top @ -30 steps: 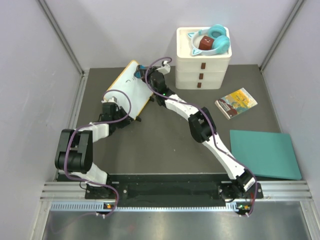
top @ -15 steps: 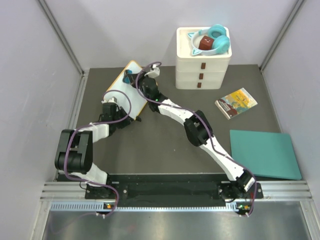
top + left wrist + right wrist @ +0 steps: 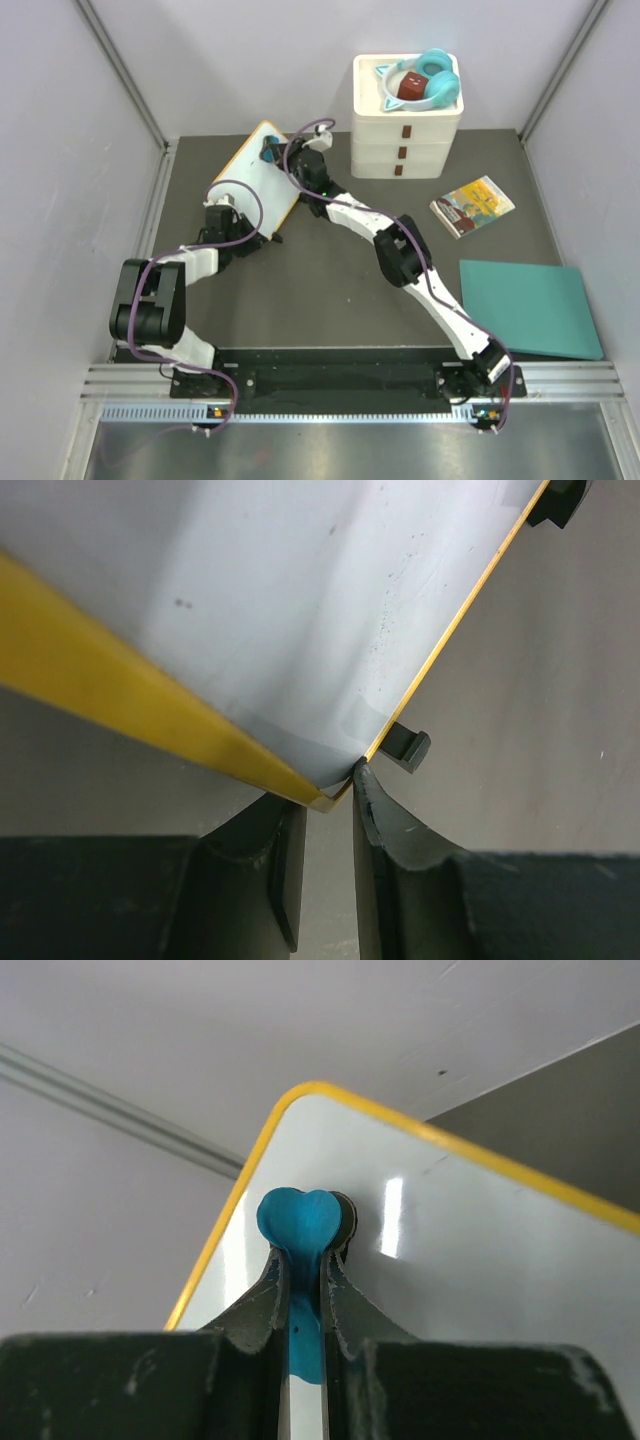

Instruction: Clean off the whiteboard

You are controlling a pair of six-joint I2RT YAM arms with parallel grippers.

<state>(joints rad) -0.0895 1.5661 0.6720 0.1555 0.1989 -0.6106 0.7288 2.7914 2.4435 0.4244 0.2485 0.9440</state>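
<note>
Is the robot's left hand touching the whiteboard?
Touching. In the left wrist view, the whiteboard has its yellow corner pinched between the left hand fingers, pressing against one fingertip.

The whiteboard looks glossy, smooth — the table matt.

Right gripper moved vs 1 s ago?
Yes. The right gripper, holding a blue eraser, sits further left on the whiteboard, farther from the white drawer unit.

Whiteboard left of drawer unit
</note>
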